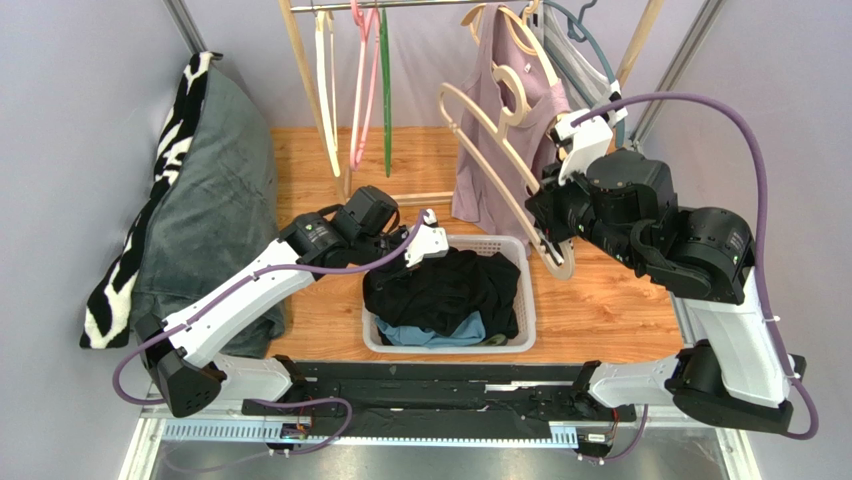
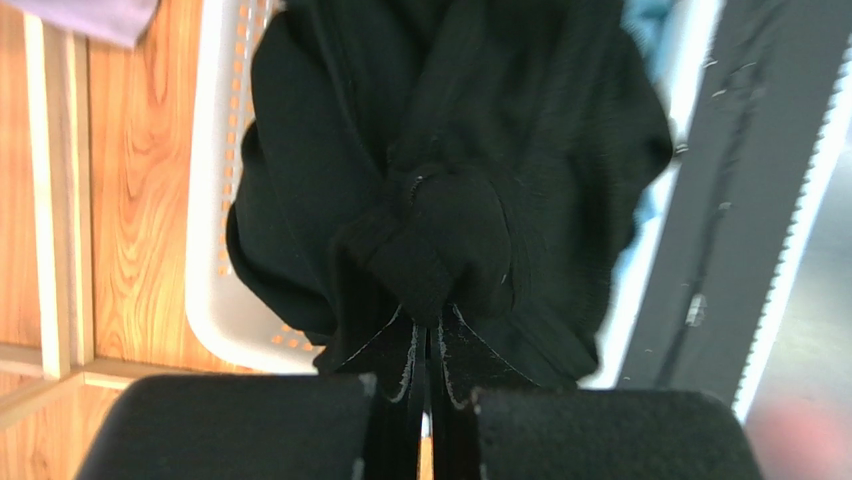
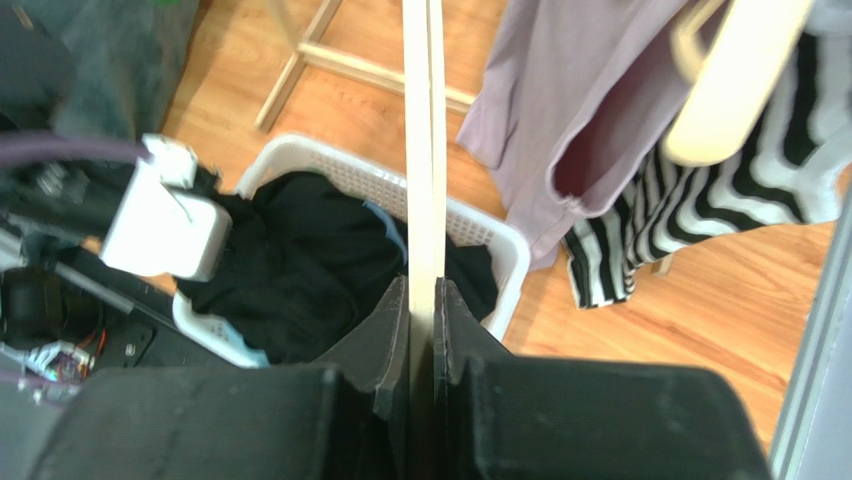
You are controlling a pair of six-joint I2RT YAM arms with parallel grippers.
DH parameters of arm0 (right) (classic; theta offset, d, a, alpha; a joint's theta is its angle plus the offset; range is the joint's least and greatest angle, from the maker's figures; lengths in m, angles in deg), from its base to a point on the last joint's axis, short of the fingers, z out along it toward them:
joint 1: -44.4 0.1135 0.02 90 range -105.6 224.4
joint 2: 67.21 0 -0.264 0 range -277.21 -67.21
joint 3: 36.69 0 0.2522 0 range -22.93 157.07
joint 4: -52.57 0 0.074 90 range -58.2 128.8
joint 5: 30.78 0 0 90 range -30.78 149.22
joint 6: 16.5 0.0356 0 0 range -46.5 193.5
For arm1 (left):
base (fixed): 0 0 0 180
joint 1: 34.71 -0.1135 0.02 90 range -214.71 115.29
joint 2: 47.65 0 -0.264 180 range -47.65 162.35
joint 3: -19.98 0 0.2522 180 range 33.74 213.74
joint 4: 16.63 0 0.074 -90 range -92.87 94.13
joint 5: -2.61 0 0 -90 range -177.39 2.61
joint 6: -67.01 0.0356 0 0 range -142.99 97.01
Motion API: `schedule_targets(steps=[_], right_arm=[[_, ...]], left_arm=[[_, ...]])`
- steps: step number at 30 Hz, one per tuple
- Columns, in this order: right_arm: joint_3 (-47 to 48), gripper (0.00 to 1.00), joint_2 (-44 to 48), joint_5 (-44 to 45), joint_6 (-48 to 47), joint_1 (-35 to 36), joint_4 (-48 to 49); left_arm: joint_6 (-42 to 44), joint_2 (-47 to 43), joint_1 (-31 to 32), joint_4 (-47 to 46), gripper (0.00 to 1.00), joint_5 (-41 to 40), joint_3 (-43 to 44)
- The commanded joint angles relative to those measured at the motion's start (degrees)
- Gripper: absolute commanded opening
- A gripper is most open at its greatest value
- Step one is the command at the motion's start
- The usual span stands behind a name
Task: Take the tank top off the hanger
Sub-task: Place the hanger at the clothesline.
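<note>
the right gripper (image 3: 422, 290) is pressing its fingers together on the thin cream edge of the hanger (image 3: 420, 150), and the bar is running straight up from between the pads in the right wrist view. from above, this wide cream hanger is tilting down toward the right arm, its lower end reaching toward the wooden table (image 1: 620, 300). the mauve tank top (image 3: 540, 120) is hanging just beside the gripped bar, on the right in the wrist view, with one rounded hanger end in front of it, and the gripped hanger is bare. behind it a black-and-white striped garment (image 3: 700, 210) is hanging. the left gripper (image 2: 430, 325) is hovering over the left rim of the white basket (image 1: 527, 300), its jaws closed tight and pinching a bunched fold of the black garment (image 2: 450, 150), whose creases are gathering at the fingertips. a blue cloth (image 1: 440, 332) is lying under the black one in the basket. a grey cushion (image 1: 215, 190) is leaning against the left wall.
</note>
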State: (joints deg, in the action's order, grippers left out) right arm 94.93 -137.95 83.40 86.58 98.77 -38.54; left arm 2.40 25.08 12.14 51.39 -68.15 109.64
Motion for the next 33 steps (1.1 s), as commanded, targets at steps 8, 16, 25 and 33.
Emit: schedule_targets(steps=[8, 16, 25, 33], right_arm=[[12.65, 0.00, -11.08, -0.35, -2.35, -6.99, 7.64], [13.80, 0.00, -16.88, -9.94, -3.06, -15.07, 13.78], [19.59, 0.00, -21.98, -13.37, -2.62, -15.43, 16.34], [23.72, 0.00, -25.58, -13.90, -3.59, -15.43, 17.66]], left_arm=[[0.89, 3.47, 0.17, -16.55, 0.05, -3.42, -11.46], [5.11, 3.30, 0.26, -19.10, 0.53, -5.18, -20.61], [2.74, 3.74, 0.26, -17.35, 0.96, -6.67, -21.06], [-1.56, -6.53, 0.26, -5.41, 0.97, -2.91, -7.63]])
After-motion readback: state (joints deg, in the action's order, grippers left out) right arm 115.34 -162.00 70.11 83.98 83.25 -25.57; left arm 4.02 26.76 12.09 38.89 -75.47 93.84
